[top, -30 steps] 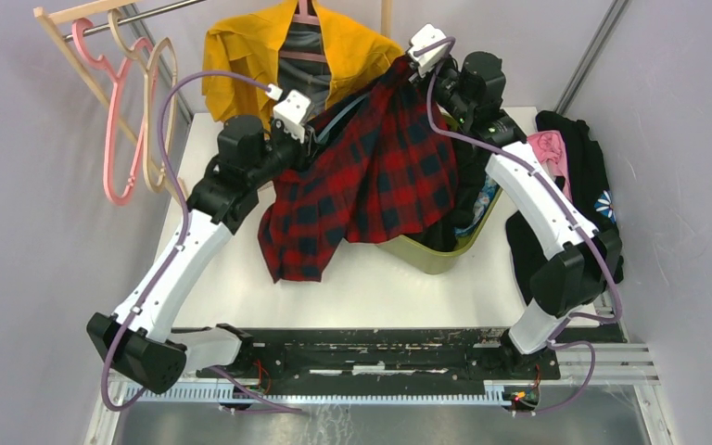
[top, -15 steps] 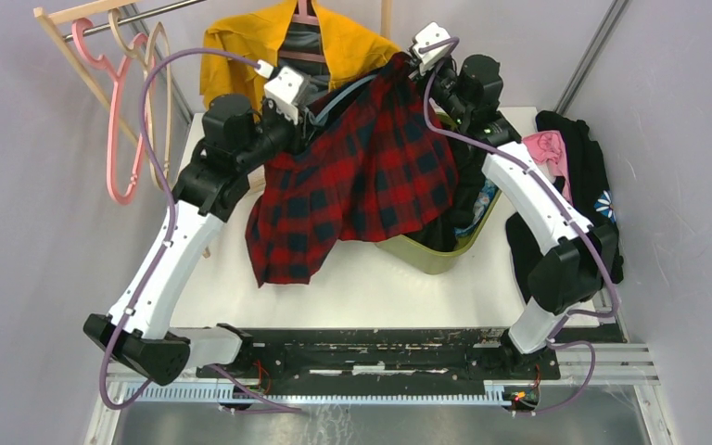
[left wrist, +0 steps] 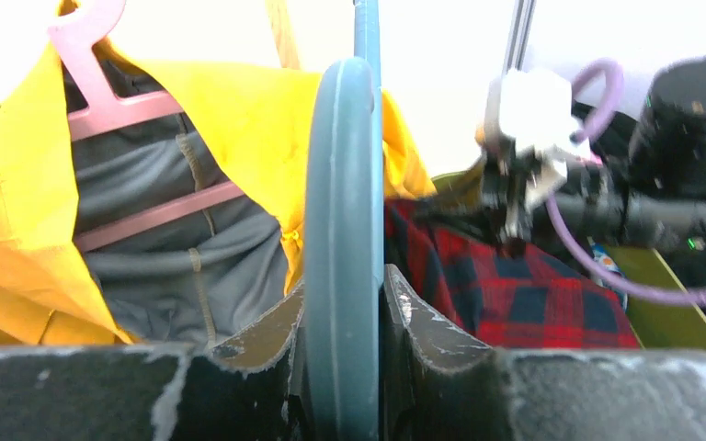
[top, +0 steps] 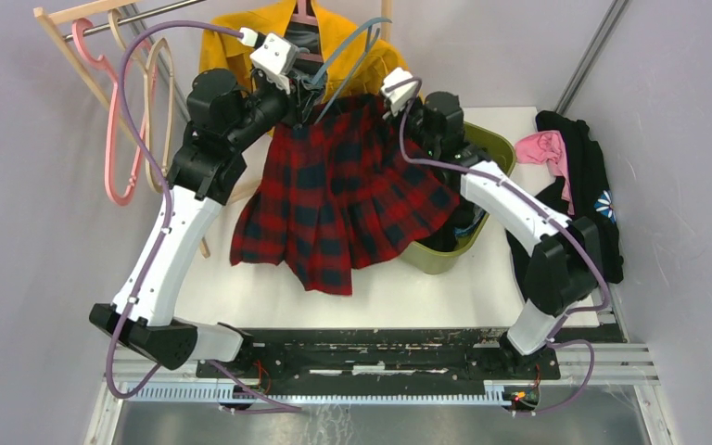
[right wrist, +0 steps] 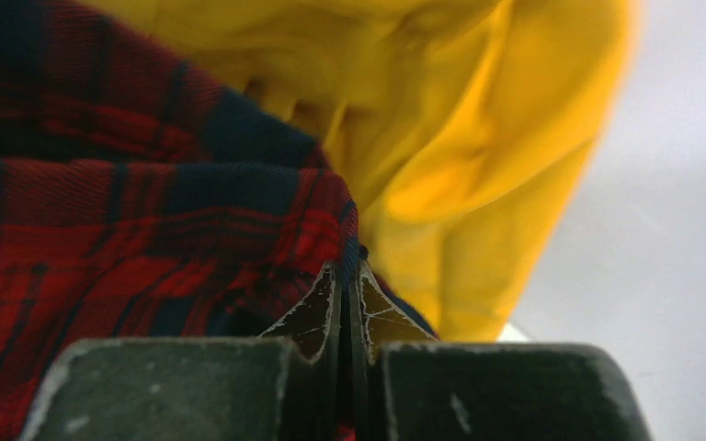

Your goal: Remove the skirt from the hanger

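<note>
**Hanger clamped, waistband pinched**

Left gripper (left wrist: 343, 303): fingers clamped on the slate-blue plastic hanger (left wrist: 343, 165). Right gripper (right wrist: 343, 285): fingers fully closed, pinching the waistband of the red-and-navy plaid skirt (top: 343, 199). The skirt hangs between the arms above the white counter (top: 408, 297). Advised: steady the hanger and draw the waistband off sideways.

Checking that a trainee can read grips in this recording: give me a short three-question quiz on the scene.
1. True or false: the right jaws are shut on the skirt.
2. What do the left jaws grip? A) pink hanger B) blue-grey hanger C) green bin
3. Fill in: the jacket hanging behind the skirt is ____.
Key: 1 true; 2 B; 3 yellow.
</note>
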`<state>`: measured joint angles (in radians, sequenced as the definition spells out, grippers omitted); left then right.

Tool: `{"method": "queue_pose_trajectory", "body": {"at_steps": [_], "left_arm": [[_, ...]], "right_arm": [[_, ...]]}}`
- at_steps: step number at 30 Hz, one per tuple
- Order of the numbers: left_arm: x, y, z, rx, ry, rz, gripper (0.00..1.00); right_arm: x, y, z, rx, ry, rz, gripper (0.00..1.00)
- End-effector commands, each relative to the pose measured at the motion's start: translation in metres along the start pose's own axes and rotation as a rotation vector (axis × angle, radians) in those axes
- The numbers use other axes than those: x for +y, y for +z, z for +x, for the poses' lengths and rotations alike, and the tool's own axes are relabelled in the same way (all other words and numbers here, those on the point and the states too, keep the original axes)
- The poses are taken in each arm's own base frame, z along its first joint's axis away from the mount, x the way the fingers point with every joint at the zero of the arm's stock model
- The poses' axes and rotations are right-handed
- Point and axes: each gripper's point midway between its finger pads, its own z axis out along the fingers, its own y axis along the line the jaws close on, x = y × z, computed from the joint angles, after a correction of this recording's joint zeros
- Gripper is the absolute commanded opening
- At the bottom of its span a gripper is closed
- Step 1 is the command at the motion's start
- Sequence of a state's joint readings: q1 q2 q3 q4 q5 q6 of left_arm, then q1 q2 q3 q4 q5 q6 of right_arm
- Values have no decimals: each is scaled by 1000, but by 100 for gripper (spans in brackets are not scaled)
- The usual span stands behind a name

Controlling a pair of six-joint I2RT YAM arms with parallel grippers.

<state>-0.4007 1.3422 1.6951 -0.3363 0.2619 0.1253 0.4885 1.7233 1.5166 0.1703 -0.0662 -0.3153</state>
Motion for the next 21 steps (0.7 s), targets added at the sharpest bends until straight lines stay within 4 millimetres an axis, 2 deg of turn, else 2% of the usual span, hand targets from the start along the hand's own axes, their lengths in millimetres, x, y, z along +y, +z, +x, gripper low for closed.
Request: {"method": "queue_pose_trajectory", "body": {"at_steps": [1,5,8,10,11,14,16,17,18,19,21], "left_arm": [[8,8,-54,-182,29,-18,3],[19,11,-55,-191,30,-75,3],[36,8,-68,-251,50,-168,3],[35,13,-67,-251,54,-150,3],[32,15,-63,-240,47,-135,3],[24,17,-36,-183,8,-109,3],[20,11,-22,-156,-10,-101,3],[17,8,-15,-139,-14,-96,3],[17,5,-8,-124,-17,-101,3],[17,2,-1,-106,-21,-107,3],[15,-5,6,-84,-22,-110,3]], "right_arm": [[21,-37,-29,-15,7,-27,1],[7,-65,-55,-46,49,25,1],[-1,-80,-66,-38,16,33,1],[-10,-89,-86,-75,7,56,1],[-22,-92,-101,-105,8,98,1],[-74,-107,-161,-206,-17,252,1],[-113,-123,-203,-287,-16,349,1],[-135,-134,-225,-343,-11,405,1],[-161,-155,-255,-415,-12,484,1],[-177,-160,-261,-429,-10,537,1],[-215,-202,-304,-547,2,660,1]]}}
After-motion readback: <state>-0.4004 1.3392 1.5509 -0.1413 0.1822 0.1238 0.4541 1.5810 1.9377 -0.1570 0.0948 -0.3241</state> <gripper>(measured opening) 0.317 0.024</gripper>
